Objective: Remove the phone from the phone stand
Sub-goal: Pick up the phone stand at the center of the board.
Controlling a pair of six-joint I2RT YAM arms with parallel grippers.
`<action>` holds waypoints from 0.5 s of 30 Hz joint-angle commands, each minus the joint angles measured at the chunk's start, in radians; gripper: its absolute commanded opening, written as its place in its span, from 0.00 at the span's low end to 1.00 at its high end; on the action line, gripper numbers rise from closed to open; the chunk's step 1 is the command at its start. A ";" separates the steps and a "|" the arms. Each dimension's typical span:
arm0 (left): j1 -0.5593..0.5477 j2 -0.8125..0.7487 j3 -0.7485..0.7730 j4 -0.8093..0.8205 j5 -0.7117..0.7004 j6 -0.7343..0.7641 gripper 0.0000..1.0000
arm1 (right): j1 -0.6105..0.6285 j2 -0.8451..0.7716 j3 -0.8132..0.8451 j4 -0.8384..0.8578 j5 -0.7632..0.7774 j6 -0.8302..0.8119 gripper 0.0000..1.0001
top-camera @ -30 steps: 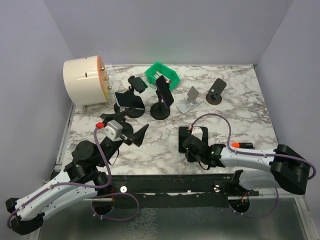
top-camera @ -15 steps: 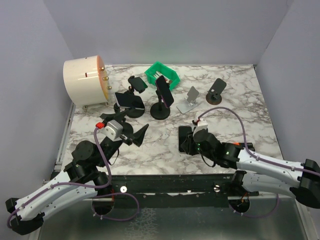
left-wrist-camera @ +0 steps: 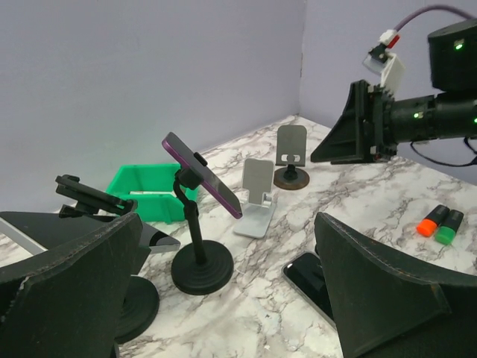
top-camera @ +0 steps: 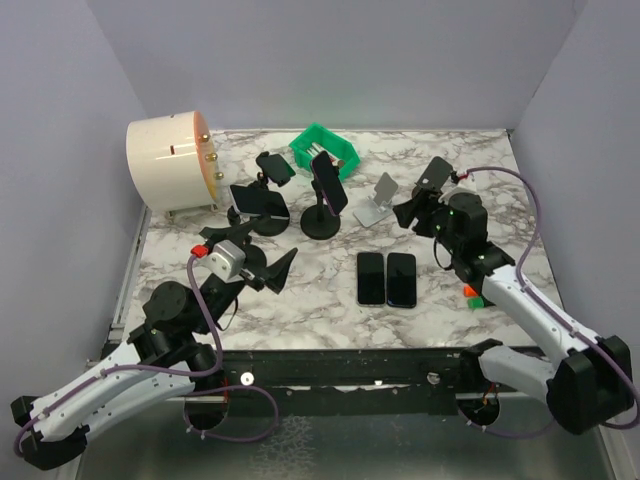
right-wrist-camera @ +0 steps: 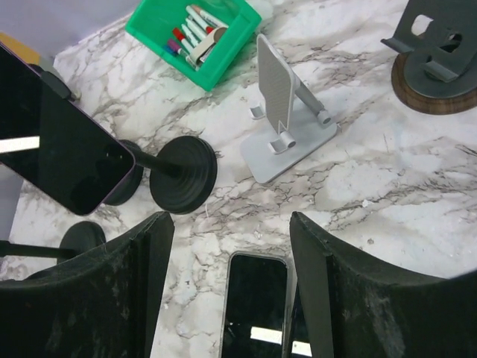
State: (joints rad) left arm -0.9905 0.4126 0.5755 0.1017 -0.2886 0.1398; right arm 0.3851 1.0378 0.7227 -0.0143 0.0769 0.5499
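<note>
The right gripper has risen off the two flat phones and, jaws apart and empty like the left gripper, faces the purple phone tilted on the black stand: stiff, slick, fragile, best pinched across its side edges.

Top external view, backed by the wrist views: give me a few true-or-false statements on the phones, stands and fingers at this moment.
Two phones lie flat, side by side, on the table. True.
The grey folding stand holds a phone. False: it stands empty.
A purple-edged phone sits on the black round-base stand. True.
The right fingers grip a phone. False: they are open, holding nothing.
The green bin is empty. False: markers lie in it.
</note>
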 commanded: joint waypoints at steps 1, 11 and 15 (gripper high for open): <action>0.000 -0.018 -0.010 -0.003 -0.011 0.011 0.99 | -0.032 0.122 -0.036 0.230 -0.126 0.008 0.70; 0.000 -0.018 -0.013 0.000 -0.008 0.011 0.99 | -0.054 0.461 0.093 0.461 -0.009 -0.057 0.70; 0.000 -0.023 -0.013 -0.002 -0.020 0.015 0.99 | -0.074 0.565 0.172 0.447 0.003 -0.066 0.67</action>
State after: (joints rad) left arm -0.9905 0.4026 0.5755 0.1024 -0.2890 0.1402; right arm 0.3325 1.5322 0.8154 0.3649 0.0372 0.5148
